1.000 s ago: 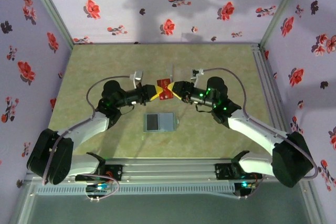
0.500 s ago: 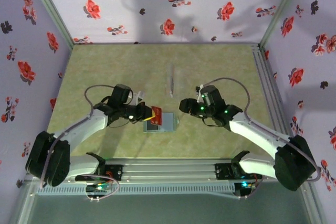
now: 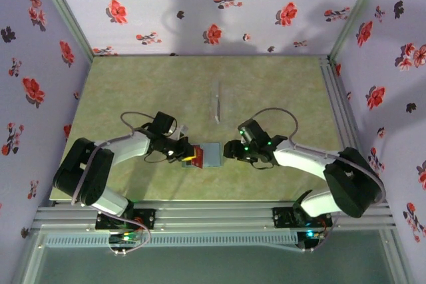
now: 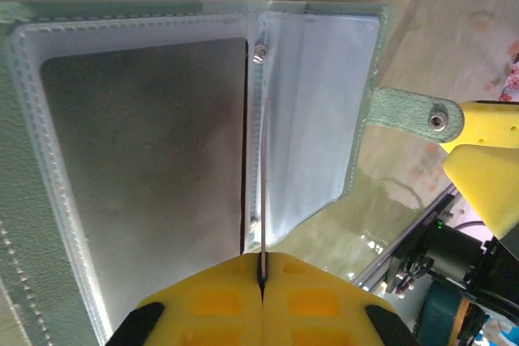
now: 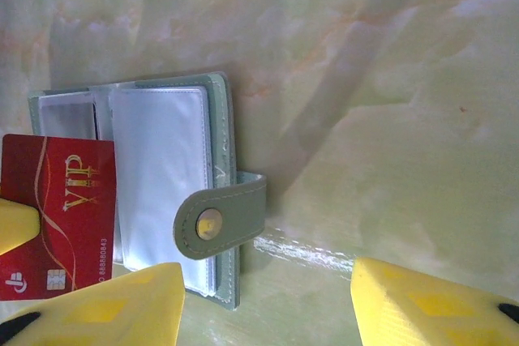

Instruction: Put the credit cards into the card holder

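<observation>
Right wrist: left fingers [image 5: 12, 228] pinch red VIP card [image 5: 57, 216] at open holder [image 5: 158, 160]; right fingers [image 5: 430, 305] apart.

Card holder [image 3: 212, 155] flanked by left gripper [image 4: 261, 281], clamping red card [image 5: 57, 216], and right gripper [image 3: 227, 150]; far table [image 3: 133, 84] free except thin upright strip [image 3: 215, 103].

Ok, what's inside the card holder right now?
The open card holder shows clear plastic sleeves, one with a dark panel behind it. The red card, pinched in the left claw, covers part of them, so whatever sits beneath it is hidden.
</observation>
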You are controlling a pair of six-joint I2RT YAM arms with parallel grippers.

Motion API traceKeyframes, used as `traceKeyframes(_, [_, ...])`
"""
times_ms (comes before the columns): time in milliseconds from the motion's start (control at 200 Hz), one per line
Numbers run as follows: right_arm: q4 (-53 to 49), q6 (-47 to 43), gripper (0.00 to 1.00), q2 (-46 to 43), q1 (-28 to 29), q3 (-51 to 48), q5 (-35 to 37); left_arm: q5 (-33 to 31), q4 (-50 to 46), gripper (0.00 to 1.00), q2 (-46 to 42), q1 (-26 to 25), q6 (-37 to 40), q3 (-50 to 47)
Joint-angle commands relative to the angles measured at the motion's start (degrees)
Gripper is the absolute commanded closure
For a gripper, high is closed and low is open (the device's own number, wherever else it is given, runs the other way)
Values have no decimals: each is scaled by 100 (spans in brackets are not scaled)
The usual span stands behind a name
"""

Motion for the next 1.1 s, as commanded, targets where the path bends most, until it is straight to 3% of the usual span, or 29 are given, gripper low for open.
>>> traceKeyframes(0, [102, -151, 45, 187, 112, 249, 316, -244, -324, 100, 77, -15, 403, 210])
traceKeyframes(70, [69, -179, 52, 318, 118, 317, 389, -245, -435, 100, 204, -10, 473, 290])
traceKeyframes(180, [99, -213, 73, 438, 119, 392, 428, -171, -264, 100, 340, -10, 442, 250])
traceKeyframes(485, [161, -235, 96, 491, 113, 308, 500, 18, 419, 100, 130, -9, 235, -2])
traceKeyframes(705, [214, -262, 99, 513, 116, 267, 567, 54, 436, 100, -145, -13, 275, -90])
traceKeyframes(1095, [490, -239, 100, 723, 119, 311, 351, 124, 878, 100, 159, -50, 212, -145])
